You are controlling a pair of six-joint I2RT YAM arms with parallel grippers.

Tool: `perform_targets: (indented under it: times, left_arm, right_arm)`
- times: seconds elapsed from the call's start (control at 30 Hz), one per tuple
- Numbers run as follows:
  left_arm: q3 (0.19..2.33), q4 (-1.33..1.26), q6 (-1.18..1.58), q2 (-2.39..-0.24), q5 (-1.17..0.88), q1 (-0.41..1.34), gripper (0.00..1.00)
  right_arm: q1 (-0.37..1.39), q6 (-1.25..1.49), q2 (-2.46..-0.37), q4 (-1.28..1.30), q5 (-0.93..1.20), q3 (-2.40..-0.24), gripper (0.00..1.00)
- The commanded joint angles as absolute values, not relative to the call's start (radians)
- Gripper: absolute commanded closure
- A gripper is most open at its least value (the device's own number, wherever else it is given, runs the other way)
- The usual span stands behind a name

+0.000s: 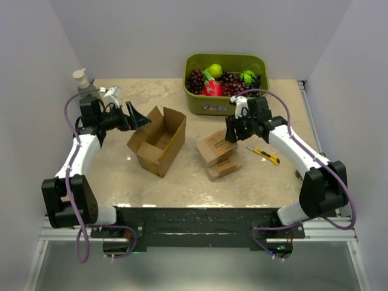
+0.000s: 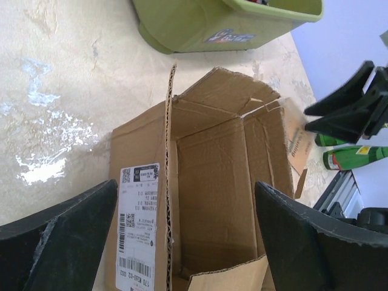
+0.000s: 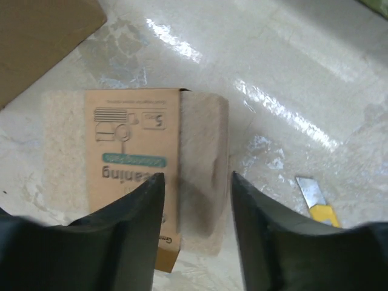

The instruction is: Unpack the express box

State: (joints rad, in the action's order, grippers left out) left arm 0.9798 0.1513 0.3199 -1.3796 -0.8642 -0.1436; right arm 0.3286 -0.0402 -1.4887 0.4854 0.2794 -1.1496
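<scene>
The express box (image 1: 157, 140) stands open left of centre, flaps spread. In the left wrist view it (image 2: 212, 182) shows a bare brown inside and a white label (image 2: 138, 224) on one side. My left gripper (image 1: 140, 119) is open and empty, just left of the box; in its own view it (image 2: 186, 183) hangs over the opening. My right gripper (image 1: 230, 136) is open and empty above a small cardboard-sleeved beige pack (image 1: 213, 147). In the right wrist view the gripper (image 3: 197, 176) straddles the pack's (image 3: 133, 157) right end. I cannot tell whether the fingers touch it.
A second pack (image 1: 224, 168) lies under the first. A yellow utility knife (image 1: 264, 156) lies right of the packs and also shows in the right wrist view (image 3: 318, 203). A green fruit bin (image 1: 203, 103) stands at the back. A pump bottle (image 1: 82, 82) stands far left.
</scene>
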Motion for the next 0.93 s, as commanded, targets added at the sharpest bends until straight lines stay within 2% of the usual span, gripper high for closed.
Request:
perform_targets:
  times: [0.0,0.03,0.13,0.17,0.27,0.43,0.67,0.8,0.9]
  left_arm:
    - [1.017,0.126,0.298,-1.322,-0.894,-0.163,0.0]
    - [1.028,0.13,0.285,-1.316,-0.896,-0.167,0.0]
    - [1.095,0.185,0.206,-1.304,-0.862,-0.179,0.0]
    - [1.145,0.237,0.175,-1.308,-0.795,-0.181,0.0]
    - [1.23,0.296,0.08,-1.333,-0.607,-0.184,0.0]
    - [1.331,0.344,0.064,-1.396,-0.451,-0.186,0.0]
    - [1.358,0.379,0.005,-1.431,-0.375,-0.186,0.0]
    - [1.321,0.387,-0.08,-1.425,-0.316,-0.184,0.0]
    - [1.269,0.359,-0.028,-1.42,-0.229,-0.184,0.0]
  right_arm:
    - [0.278,-0.035,-1.433,0.497,0.276,-1.182,0.17]
    - [0.272,-0.058,-1.421,0.502,0.284,-1.239,0.01]
    - [0.273,-0.112,-1.373,0.514,0.261,-1.348,0.01]
    - [0.273,-0.12,-1.361,0.517,0.252,-1.364,0.01]
    - [0.272,-0.107,-1.301,0.519,0.099,-1.37,0.01]
    - [0.275,0.069,-1.246,0.6,-0.211,-1.319,0.01]
    - [0.27,0.112,-1.121,0.537,-0.25,-1.161,0.01]
    - [0.249,0.094,-1.077,0.557,-0.187,-1.163,0.01]
    - [0.247,0.12,-1.063,0.572,-0.18,-1.181,0.01]
